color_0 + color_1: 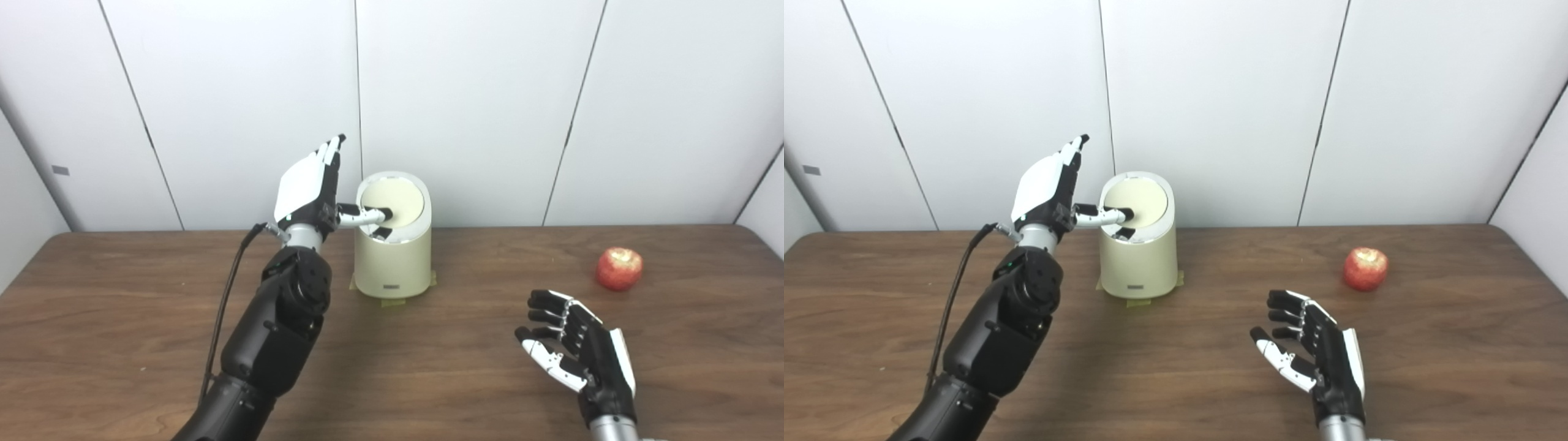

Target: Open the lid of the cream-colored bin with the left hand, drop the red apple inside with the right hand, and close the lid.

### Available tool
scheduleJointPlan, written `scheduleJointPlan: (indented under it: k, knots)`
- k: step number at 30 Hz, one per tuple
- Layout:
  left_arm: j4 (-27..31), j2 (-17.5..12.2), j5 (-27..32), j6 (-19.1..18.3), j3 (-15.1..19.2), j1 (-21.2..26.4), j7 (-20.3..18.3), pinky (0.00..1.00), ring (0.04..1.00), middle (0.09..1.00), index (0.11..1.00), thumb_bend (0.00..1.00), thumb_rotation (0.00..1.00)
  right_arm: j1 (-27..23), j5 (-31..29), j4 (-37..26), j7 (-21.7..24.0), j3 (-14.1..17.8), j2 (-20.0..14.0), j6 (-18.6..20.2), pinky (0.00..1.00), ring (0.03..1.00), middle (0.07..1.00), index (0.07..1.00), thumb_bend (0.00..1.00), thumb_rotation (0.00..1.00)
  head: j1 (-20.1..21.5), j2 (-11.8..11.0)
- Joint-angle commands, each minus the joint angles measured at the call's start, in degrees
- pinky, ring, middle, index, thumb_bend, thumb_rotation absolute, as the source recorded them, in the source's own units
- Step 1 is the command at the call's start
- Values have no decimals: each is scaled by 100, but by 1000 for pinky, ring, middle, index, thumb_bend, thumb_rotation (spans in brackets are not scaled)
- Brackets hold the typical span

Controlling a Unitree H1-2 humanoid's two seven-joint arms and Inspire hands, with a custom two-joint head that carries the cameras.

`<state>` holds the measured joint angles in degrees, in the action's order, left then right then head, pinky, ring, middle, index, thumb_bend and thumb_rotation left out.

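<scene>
The cream-colored bin (394, 257) stands at the back middle of the table, its round lid (395, 202) down and facing me. My left hand (309, 184) is raised just left of the bin, fingers pointing up and apart. Its thumb (366, 215) reaches sideways over the lid's front edge and seems to touch it. The red apple (619, 267) lies on the table at the right. My right hand (576, 346) hovers open, palm facing left and fingers curled, in front of and left of the apple, holding nothing.
The wooden table (429, 367) ends at white wall panels just behind the bin. Strips of tape (392, 301) show under the bin's base. A black cable (223, 306) runs along my left forearm.
</scene>
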<state>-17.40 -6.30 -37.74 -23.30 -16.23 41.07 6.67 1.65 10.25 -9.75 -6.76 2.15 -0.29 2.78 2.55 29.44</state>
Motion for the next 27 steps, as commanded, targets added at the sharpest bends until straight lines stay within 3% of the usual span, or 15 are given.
scheduleJointPlan:
  k: [1, 14, 27]
  knots:
    - [26, -64, -131, 196, 6, 364, 201, 1000, 1000, 1000, 1000, 885, 253, -142, 68, -145, -74, -13, 43, -45, 577, 681, 695, 671, 251, 100, 11, -3]
    - [-232, -54, -148, 130, 3, 361, 303, 1000, 1000, 1000, 1000, 868, 245, -127, 11, -158, -46, 8, 102, -86, 587, 684, 696, 672, 249, 71, 43, 6]
    - [-289, -38, -216, 146, -34, 357, 344, 1000, 1000, 1000, 1000, 860, 284, -121, 29, -177, -39, 1, 100, -42, 590, 681, 695, 677, 253, 113, 47, 4]
